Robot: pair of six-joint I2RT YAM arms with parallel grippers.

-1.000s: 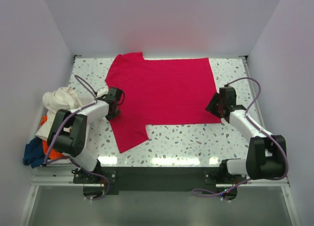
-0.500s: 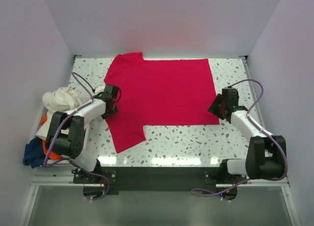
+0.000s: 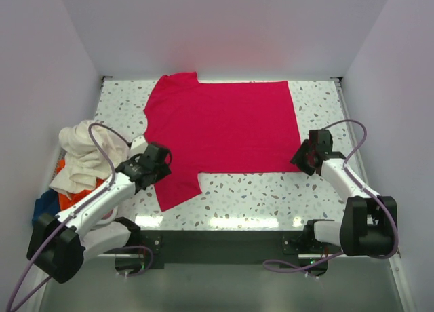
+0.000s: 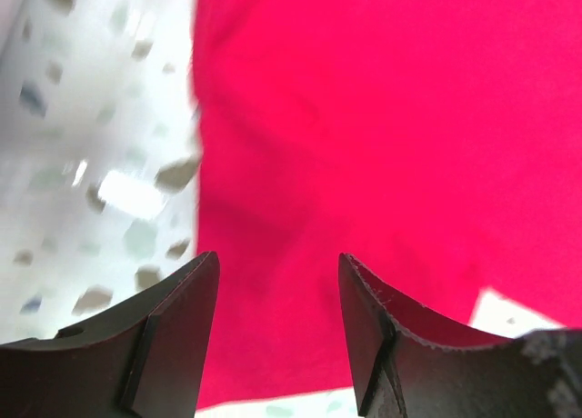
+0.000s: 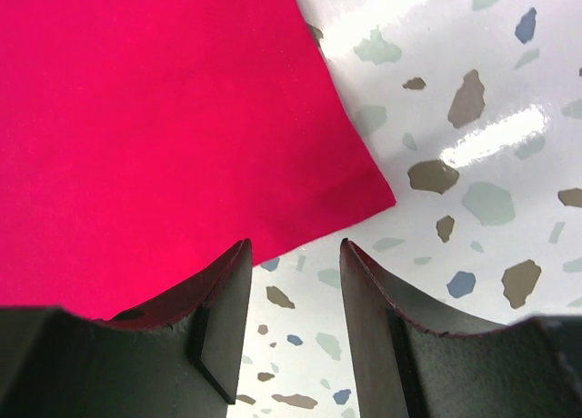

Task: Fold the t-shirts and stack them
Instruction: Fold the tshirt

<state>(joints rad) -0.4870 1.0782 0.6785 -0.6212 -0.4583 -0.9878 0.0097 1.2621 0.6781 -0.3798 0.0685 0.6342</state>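
Note:
A crimson red t-shirt (image 3: 224, 125) lies spread flat across the speckled table, collar end to the left, one sleeve (image 3: 178, 182) pointing toward the near edge. My left gripper (image 3: 161, 161) hovers open over that sleeve; in the left wrist view red cloth (image 4: 364, 145) fills the gap between its fingers without being pinched. My right gripper (image 3: 304, 156) is open at the shirt's near right corner (image 5: 368, 195), with bare table between its fingers (image 5: 227, 300). A cream white t-shirt (image 3: 85, 149), an orange one (image 3: 71, 198) and a dark blue one (image 3: 45, 205) lie heaped at the left edge.
White walls close in the table (image 3: 271, 190) at the back and both sides. The heap of shirts hangs over the table's left edge beside my left arm. A bare strip of speckled surface runs along the near edge.
My left gripper has opened and drawn back toward the near edge, over the lower sleeve. The sleeve has shifted slightly left. My right gripper has slid a little to the right and nearer.

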